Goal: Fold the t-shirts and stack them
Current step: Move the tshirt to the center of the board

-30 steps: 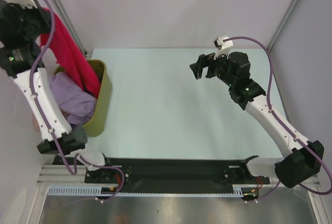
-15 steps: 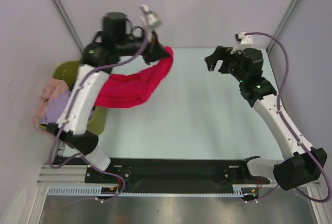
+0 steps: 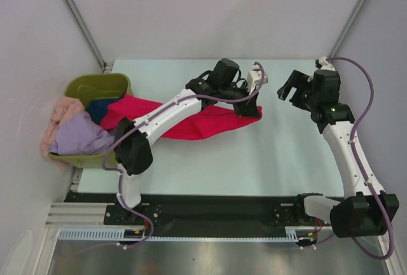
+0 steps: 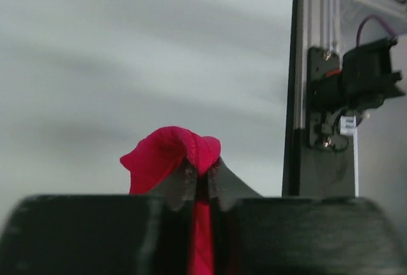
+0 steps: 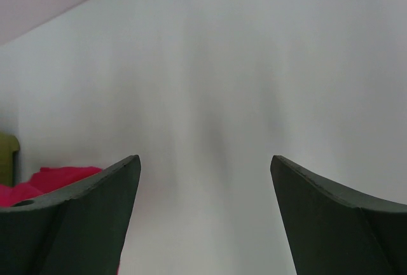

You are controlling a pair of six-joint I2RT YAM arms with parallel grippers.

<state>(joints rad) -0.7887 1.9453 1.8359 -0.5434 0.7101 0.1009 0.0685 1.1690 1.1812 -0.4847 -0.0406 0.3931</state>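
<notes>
A bright red t-shirt (image 3: pixel 210 122) lies stretched across the table from the olive tub to the middle. Its right end is pinched in my left gripper (image 3: pixel 251 107), which reaches far over from the left. In the left wrist view a red fold (image 4: pixel 166 153) sticks up out of the shut left gripper (image 4: pixel 202 168). My right gripper (image 3: pixel 289 88) hovers open just right of that end, touching nothing. The right wrist view shows the right gripper (image 5: pixel 203 163) wide open over bare table, with the red t-shirt (image 5: pixel 60 176) at its left. Lavender (image 3: pixel 79 136), peach-pink (image 3: pixel 63 109) and dark blue (image 3: pixel 102 106) t-shirts sit in the tub.
The olive-green tub (image 3: pixel 95 85) stands at the table's left edge against the wall, with cloth spilling over its left rim. Metal frame posts rise at the back corners. The pale table (image 3: pixel 273 154) runs in front of and to the right of the red t-shirt.
The left arm has swung from high over the tub to the middle of the table, dragging the red t-shirt out and down. The right gripper has drifted right and down.
</notes>
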